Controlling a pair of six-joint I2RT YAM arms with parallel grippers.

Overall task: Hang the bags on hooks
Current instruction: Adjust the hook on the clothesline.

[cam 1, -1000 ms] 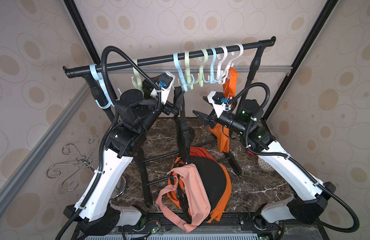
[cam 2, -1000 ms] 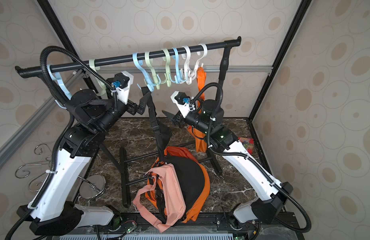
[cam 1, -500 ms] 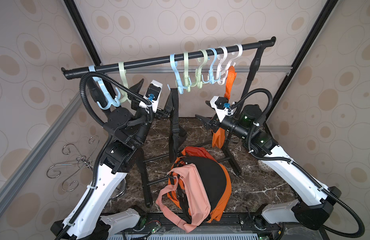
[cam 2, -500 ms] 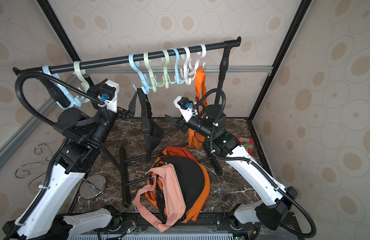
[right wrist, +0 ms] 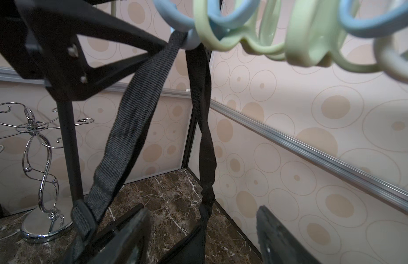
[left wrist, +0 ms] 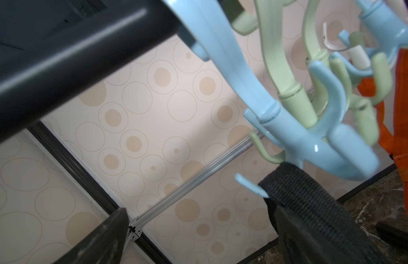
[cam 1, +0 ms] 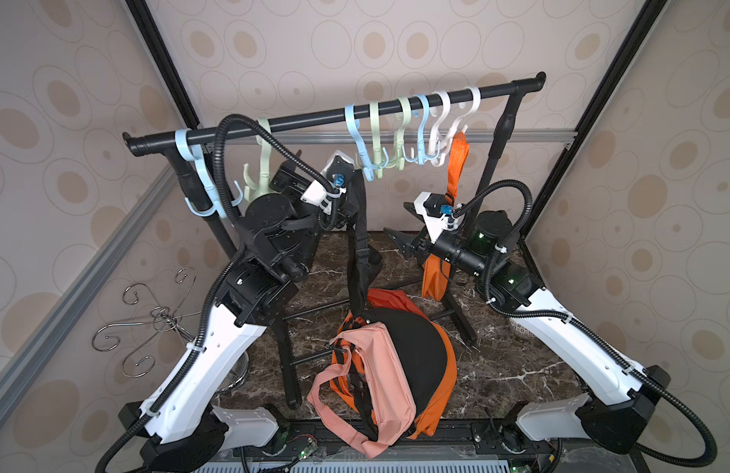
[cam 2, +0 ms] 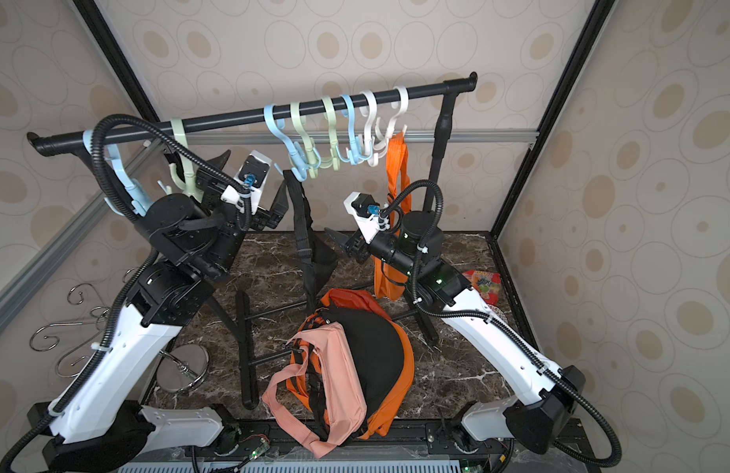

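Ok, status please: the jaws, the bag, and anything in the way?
Left gripper and right gripper: jaws open, empty. Black bag hangs by strap on light blue hook. Left jaws close beside strap.

Black bag (cam 2: 319, 262), pale-blue hook (left wrist: 290, 130), circle-patterned beige wallpaper (cam 1: 297, 61)

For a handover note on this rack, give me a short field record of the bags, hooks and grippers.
black bag: hanging, strap looped over blue hook
orange bag: hanging from white hook
pink bag: lying on table, atop black-and-orange backpack
left gripper: open, at the black strap
right gripper: open, holding nothing
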